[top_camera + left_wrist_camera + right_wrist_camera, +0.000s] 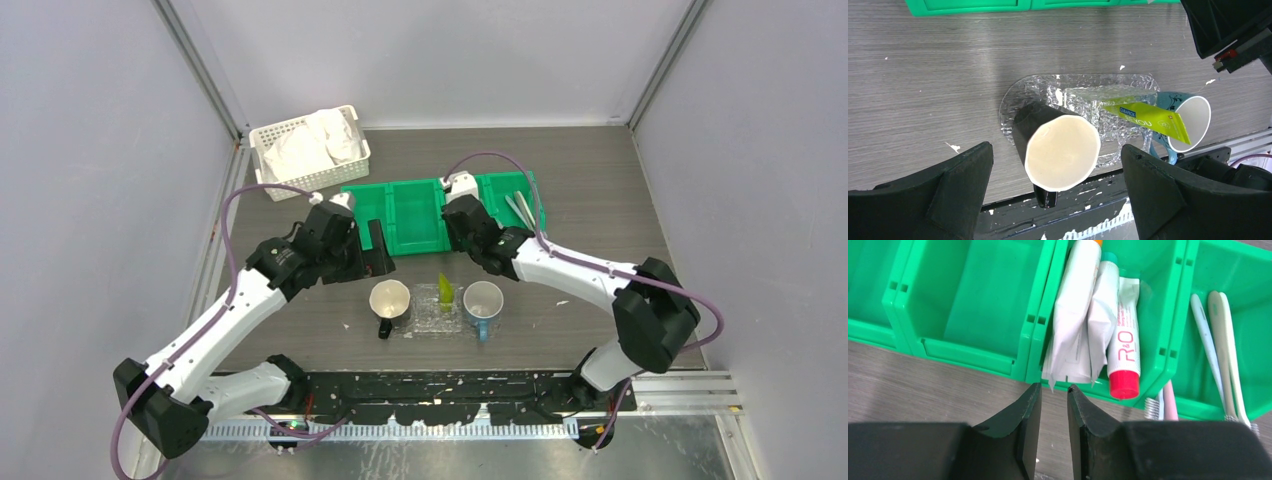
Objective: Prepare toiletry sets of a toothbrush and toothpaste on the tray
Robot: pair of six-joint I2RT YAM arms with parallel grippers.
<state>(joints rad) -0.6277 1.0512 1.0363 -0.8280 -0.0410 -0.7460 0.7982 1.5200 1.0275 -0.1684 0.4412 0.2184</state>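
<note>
Your right claw (1053, 402) hangs at the front lip of the green bin (968, 357), in line with the compartment holding the white toothpaste tubes (1075, 330) and a red-capped tube (1124, 350). Its fingers are all but together, with only a slit between them and nothing in it. The toothbrushes (1220, 340), a pink toothbrush (1170, 402) among them, lie one compartment further right. Your left claw (1055, 152) is spread wide and empty above the clear tray (1018, 95), which sits on the worktop (923, 75) carrying a dark mug (1040, 120) and a blue mug (1193, 117). The yellow-green tube (1148, 118) leans between the mugs, its crimped end at the blue mug's rim, though whether it rests there you cannot tell. No brush shows on the tray, so you are most likely fetching the next piece of a set. Before you go down into the bin, part the right fingers. Then choose between brush and paste. The brushes are slim and lie close together, so line up squarely on one handle, or you may lift its neighbour too.
</note>
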